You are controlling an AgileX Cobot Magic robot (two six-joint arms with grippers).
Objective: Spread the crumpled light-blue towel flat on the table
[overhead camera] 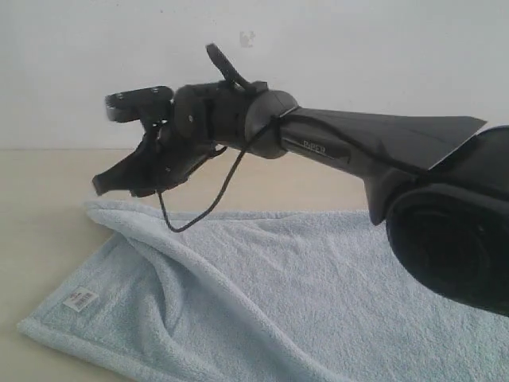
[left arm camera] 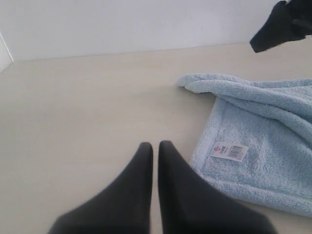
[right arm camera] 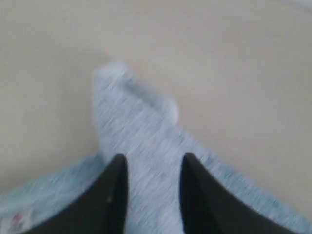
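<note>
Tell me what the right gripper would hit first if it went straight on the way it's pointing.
Most likely the folded-over corner of the towel, which lies just ahead of the open right gripper. Bare table lies beyond it, though depth is unclear.

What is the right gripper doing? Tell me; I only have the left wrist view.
Observer: The right gripper is open, with nothing between its jaws.
Operator: Report whether it touches the towel.
Observer: It does not. In the exterior view it hangs clear above the towel's far left corner.
Operator: Say whether the towel lies flat.
Observer: It does not. A fold runs diagonally from that corner toward the near edge.
</note>
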